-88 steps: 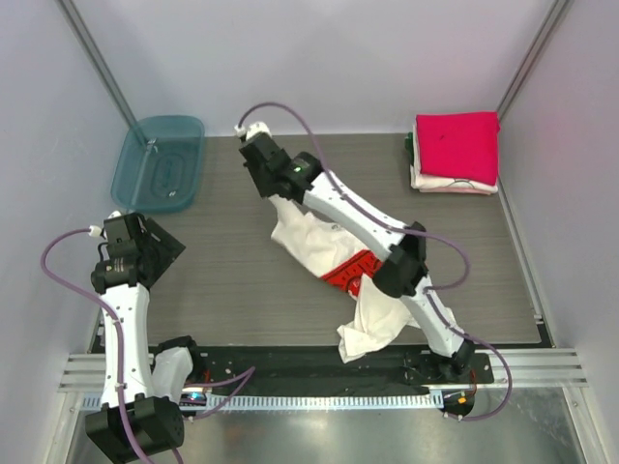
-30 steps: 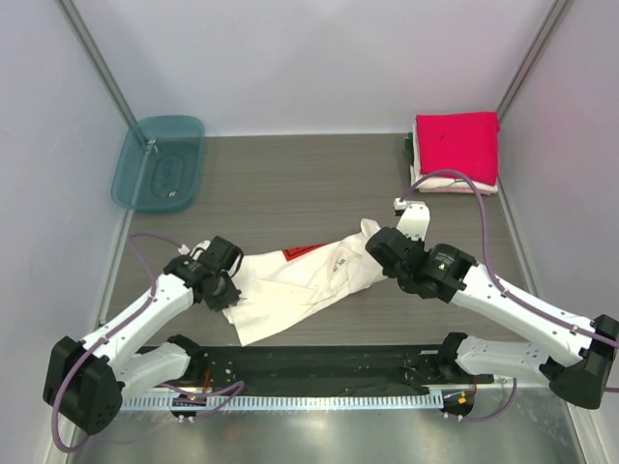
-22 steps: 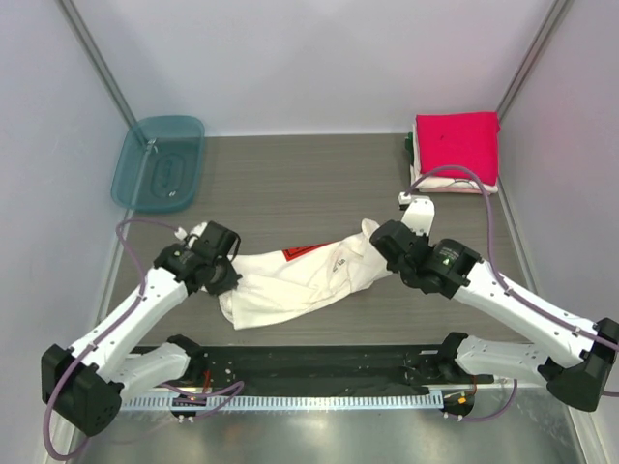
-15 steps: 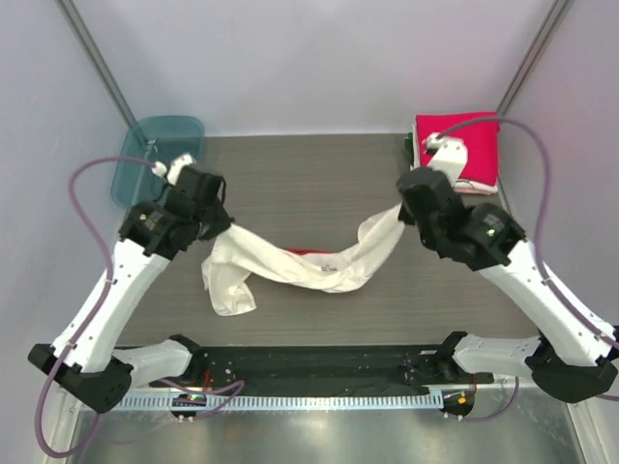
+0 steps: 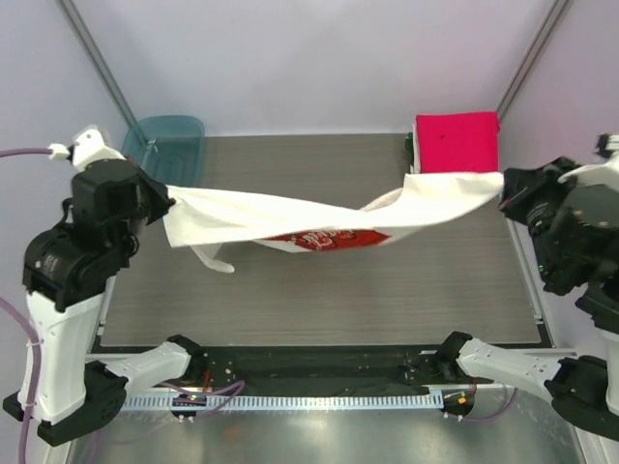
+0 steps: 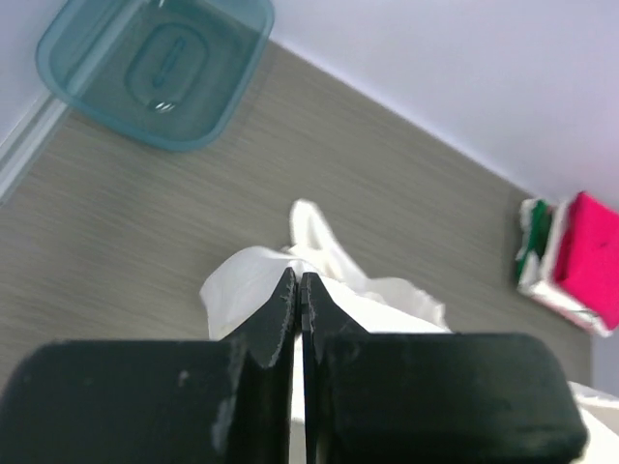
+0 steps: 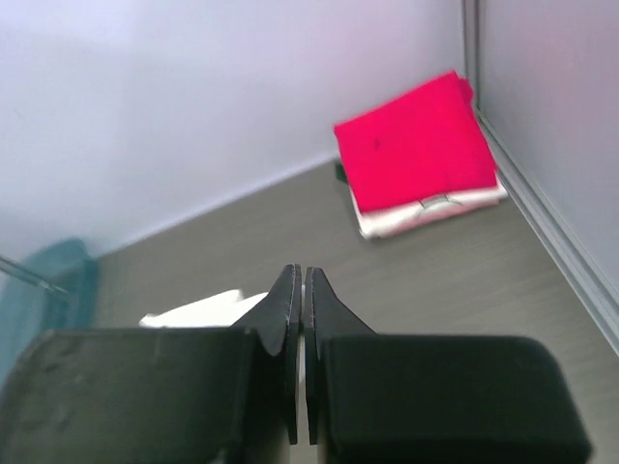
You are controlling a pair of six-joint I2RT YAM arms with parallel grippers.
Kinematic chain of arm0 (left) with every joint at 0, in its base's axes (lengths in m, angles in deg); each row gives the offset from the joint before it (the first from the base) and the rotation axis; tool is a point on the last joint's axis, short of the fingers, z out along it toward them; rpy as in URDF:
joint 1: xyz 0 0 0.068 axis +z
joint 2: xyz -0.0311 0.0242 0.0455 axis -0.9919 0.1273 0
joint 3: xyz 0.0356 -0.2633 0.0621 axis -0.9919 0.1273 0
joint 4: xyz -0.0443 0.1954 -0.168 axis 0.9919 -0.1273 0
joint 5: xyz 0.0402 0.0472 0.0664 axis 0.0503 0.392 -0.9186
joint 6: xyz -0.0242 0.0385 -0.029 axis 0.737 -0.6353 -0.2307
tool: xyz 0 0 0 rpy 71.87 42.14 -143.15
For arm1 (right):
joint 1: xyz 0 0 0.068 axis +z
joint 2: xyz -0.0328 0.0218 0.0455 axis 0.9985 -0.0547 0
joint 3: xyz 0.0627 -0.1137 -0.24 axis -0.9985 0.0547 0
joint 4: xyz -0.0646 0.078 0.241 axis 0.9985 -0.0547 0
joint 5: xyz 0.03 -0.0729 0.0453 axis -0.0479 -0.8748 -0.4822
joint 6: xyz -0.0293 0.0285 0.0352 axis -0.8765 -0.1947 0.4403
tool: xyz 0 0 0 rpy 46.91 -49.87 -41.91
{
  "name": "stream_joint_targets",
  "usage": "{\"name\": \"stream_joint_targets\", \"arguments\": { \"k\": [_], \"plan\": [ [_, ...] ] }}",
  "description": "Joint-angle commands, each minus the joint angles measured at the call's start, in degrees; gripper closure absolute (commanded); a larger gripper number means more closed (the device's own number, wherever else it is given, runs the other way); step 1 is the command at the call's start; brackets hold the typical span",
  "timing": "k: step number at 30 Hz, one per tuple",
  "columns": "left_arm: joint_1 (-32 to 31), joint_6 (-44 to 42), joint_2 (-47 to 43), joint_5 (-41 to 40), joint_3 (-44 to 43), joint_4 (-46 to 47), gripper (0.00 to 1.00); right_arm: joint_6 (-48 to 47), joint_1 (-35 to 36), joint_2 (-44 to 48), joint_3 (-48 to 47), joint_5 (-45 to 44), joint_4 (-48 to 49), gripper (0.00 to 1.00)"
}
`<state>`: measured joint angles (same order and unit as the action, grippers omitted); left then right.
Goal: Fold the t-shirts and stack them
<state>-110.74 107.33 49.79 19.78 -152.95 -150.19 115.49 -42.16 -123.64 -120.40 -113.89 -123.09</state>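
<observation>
Pinching opposite ends, left claw (image 5: 162, 204) and right claw (image 5: 504, 196) hold the cream t-shirt (image 5: 280, 215), print (image 5: 319, 237) unreadable.

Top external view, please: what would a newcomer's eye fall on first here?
The cream-white t-shirt with a red print, held up and stretched across the middle between the left tool and the right tool, both shut on its ends. Next, the pinkish-red tee topping the folded stack at the far right corner, and the teal tub at the far left.
</observation>
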Motion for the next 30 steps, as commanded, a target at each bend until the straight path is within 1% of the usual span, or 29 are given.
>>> {"name": "stream_joint_targets", "arguments": {
  "k": [1, 2, 3, 4, 5, 6, 7, 8, 9, 10, 11, 12, 14, 16, 18, 19, 22, 23, 24, 26, 28, 30],
  "plan": [
    [0.28, -1.59, 2.87, 1.27, 9.65, 0.18, 0.98, 6.58, -0.15, 1.23, 12.93, 1.32, -3.44, 0.99],
    [1.06, -1.59, 3.40, 2.76, 15.17, 0.62, 0.95, 8.00, -0.15, 2.11, 16.10, 2.72, -3.53, 0.99],
    [1.68, -1.77, 3.84, 6.43, 18.88, 1.93, 0.93, 9.58, -0.15, 3.08, 21.52, 3.52, -3.62, 0.99],
    [2.56, -2.03, 4.88, 9.25, 22.13, 2.98, 0.90, 12.03, -0.15, 4.48, 24.01, 4.05, -3.71, 0.99],
    [4.91, -2.38, 5.42, 12.15, 29.21, 4.21, 0.86, 13.19, -0.15, 5.19, 26.30, 4.40, -3.62, 0.99],
    [6.42, -2.99, 5.94, 18.96, 32.59, 7.18, 0.83, 14.16, -0.15, 5.72, 30.15, 5.36, -3.71, 0.99],
    [7.91, -3.43, 6.99, 22.08, 35.76, 8.69, 0.76, 15.47, -0.15, 6.51, 31.76, 5.98, -3.71, 0.99],
    [10.97, -3.70, 7.35, 24.63, 39.36, 10.01, 0.63, 16.01, -0.15, 6.69, 33.08, 6.68, -3.71, 0.99],
    [12.39, -3.70, 7.70, 26.83, 44.44, 12.11, 0.57, 16.36, -0.15, 6.78, 35.27, 8.00, -3.71, 0.99],
    [13.71, -3.35, 7.71, 28.86, 46.92, 12.83, 0.52, 16.45, -0.15, 6.78, 36.07, 8.62, -3.71, 0.99],
    [15.38, -3.09, 6.84, 29.14, 48.69, 13.36, 0.44, 16.54, -0.23, 6.69, 36.78, 9.15, -3.71, 0.99],
    [15.83, -2.56, 6.13, 29.14, 50.10, 14.06, 0.41, 16.54, -0.15, 6.69, 37.91, 9.32, -3.71, 0.99],
    [16.01, 0.24, 2.98, 29.66, 54.06, 14.85, 0.39, 16.63, -0.15, 6.43, 38.89, 9.94, -3.53, 0.99],
    [16.10, 2.27, 0.51, 32.20, 58.26, 16.35, 0.40, 16.80, -0.15, 6.25, 40.29, 10.12, -2.92, 0.99],
    [16.01, 5.52, -3.00, 33.88, 61.52, 17.67, 0.43, 16.80, -0.23, 5.81, 41.52, 10.47, -1.87, 0.99],
    [15.84, 6.57, -4.06, 34.23, 64.85, 18.11, 0.44, 16.89, -0.15, 5.55, 41.88, 10.82, -1.51, 0.99],
    [14.70, 10.79, -7.32, 34.06, 68.91, 18.64, 0.46, 16.98, -0.15, 4.93, 43.11, 12.05, -0.28, 0.99],
    [11.30, 11.84, -7.32, 33.02, 69.18, 18.38, 0.46, 16.98, -0.15, 4.76, 43.55, 12.31, 0.07, 0.99],
    [9.61, 14.99, -6.71, 31.70, 69.36, 17.51, 0.46, 16.98, -0.15, 4.58, 44.33, 12.32, 0.68, 0.99],
    [5.58, 17.29, -5.13, 31.16, 70.06, 17.67, 0.46, 16.98, -0.15, 4.49, 45.22, 12.32, 1.12, 0.99],
    [2.32, 19.85, -2.76, 30.20, 71.03, 18.37, 0.46, 16.98, -0.15, 4.32, 46.45, 12.32, 1.65, 0.99],
    [1.25, 20.99, -1.79, 30.28, 73.22, 20.91, 0.47, 17.16, -0.15, 4.32, 47.41, 12.75, 2.09, 0.99]
  ]
}}
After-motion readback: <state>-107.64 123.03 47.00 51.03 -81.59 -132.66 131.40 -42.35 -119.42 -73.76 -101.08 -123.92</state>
